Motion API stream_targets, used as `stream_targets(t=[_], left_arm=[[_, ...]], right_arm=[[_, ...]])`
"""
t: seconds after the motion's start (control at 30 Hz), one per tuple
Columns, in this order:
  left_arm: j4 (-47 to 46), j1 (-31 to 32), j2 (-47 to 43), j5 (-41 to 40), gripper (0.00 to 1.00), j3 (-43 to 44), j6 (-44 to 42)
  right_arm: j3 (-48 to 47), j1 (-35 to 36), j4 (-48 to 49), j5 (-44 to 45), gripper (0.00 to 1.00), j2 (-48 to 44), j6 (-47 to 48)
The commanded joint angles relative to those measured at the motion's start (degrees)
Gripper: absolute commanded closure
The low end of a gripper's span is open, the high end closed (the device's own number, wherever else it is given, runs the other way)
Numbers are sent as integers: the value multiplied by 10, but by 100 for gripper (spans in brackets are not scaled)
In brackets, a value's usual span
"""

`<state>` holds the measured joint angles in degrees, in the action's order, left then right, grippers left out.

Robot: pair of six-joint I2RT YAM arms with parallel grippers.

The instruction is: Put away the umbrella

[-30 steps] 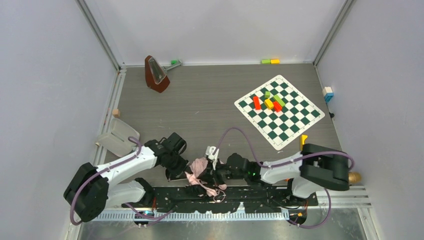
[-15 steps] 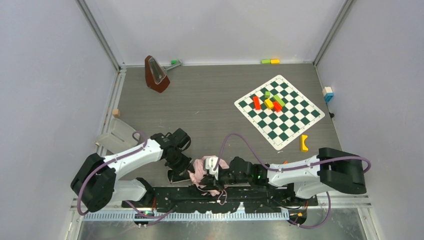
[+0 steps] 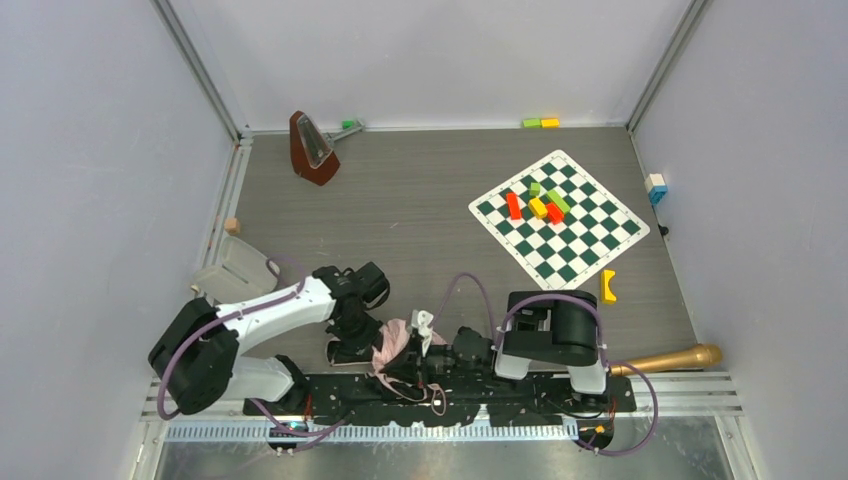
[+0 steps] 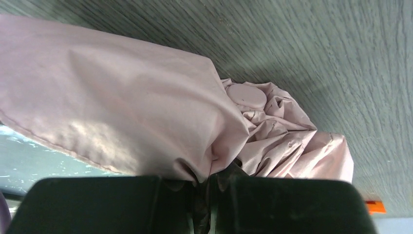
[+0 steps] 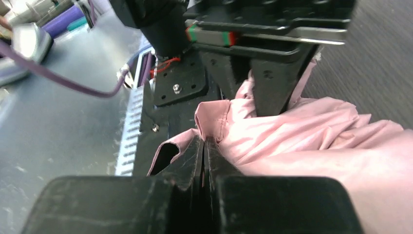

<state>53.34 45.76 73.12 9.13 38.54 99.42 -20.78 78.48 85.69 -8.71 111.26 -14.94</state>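
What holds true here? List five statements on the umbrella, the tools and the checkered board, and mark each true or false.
1. The left tool and the right tool are both shut on the umbrella fabric. True.
2. The umbrella lies at the far edge of the table. False: it lies at the near edge, between the arms.
3. Coloured blocks sit on the checkered board. True.
4. The brown metronome stands on the board. False: it stands off it, at the far left.
5. The umbrella is spread fully open. False: it is a crumpled pink bundle.
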Motion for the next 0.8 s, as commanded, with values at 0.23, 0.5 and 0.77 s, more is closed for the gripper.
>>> stream_targets(t=[0.23, 0.5, 0.77], left_arm=[[-70, 17, 36, -27, 46, 86, -209], [-27, -8, -100, -78, 21, 74, -397], [76, -12, -169, -185, 34, 127, -605]], right_arm=[[113, -97, 2, 5, 94, 102, -242], [117, -138, -128, -30, 94, 78, -262], [85, -146, -186, -61, 94, 80, -236]])
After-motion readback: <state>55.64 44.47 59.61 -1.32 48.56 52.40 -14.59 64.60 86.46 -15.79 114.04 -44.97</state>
